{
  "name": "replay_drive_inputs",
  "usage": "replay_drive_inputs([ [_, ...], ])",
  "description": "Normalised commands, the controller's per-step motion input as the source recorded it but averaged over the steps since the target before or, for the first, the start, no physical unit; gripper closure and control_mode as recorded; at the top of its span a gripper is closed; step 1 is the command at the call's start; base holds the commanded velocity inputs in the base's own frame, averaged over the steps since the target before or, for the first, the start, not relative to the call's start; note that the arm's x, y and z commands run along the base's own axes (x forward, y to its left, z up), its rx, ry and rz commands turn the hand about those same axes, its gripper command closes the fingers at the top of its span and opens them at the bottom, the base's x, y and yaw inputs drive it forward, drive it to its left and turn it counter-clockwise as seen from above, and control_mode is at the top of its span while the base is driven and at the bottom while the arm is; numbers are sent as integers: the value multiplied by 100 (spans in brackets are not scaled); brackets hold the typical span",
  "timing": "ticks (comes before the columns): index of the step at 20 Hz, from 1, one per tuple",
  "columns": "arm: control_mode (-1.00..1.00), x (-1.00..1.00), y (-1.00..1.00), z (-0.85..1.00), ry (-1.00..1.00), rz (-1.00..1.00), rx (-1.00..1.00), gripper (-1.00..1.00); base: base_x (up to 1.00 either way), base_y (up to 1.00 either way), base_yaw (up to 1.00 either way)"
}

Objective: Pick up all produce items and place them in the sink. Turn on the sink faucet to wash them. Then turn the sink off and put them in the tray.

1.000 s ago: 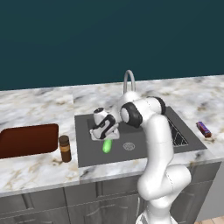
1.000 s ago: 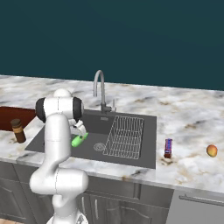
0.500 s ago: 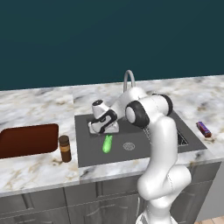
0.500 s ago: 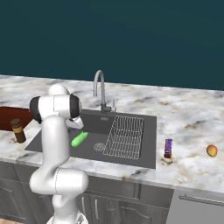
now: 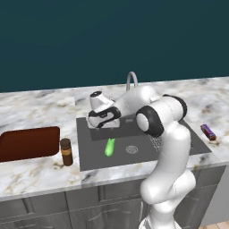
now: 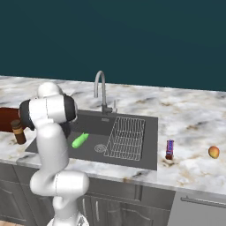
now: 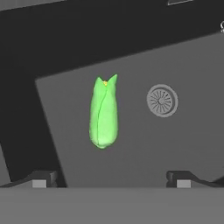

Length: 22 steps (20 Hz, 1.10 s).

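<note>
A bright green vegetable (image 5: 109, 147) (image 6: 80, 141) (image 7: 104, 113) lies flat on the floor of the dark grey sink (image 5: 89, 154) (image 6: 151, 132), left of the round drain (image 7: 162, 100). Above it and a little toward the basin's back wall hangs my gripper (image 5: 105, 121) (image 7: 111, 181), open and holding nothing. An orange-yellow fruit (image 6: 213, 152) rests on the counter far right of the sink. The grey gooseneck faucet (image 5: 131, 80) (image 6: 101, 90) stands behind the basin. At the left is the reddish-brown tray (image 5: 27, 143) (image 6: 6, 118).
A brown jar (image 5: 66, 151) (image 6: 18, 131) stands between tray and sink. A wire rack (image 6: 128, 137) fills the sink's right side. On the counter right of the sink lies a purple-red bar (image 5: 208, 131) (image 6: 169, 149). My arm arches over the basin's middle.
The hand has lifted a little, up and away from the green vegetable, which stays on the sink floor. The jaws stay wide.
</note>
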Motion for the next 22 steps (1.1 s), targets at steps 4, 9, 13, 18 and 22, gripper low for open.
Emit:
replay_drive_inputs([
  [4, -100, -45, 5, 70, -4, 0, 0, -100, 0, 0, 0],
  [9, -100, -61, -10, 43, -5, 0, 0, -100, 0, 0, 0],
  [13, -100, -77, -26, 33, 0, 0, 6, -100, 0, 0, 0],
  [18, -100, -64, -25, 48, -1, 0, 5, -100, 0, 0, 0],
  [22, -100, -62, -32, 39, -2, 0, 3, -100, 0, 0, 0],
])
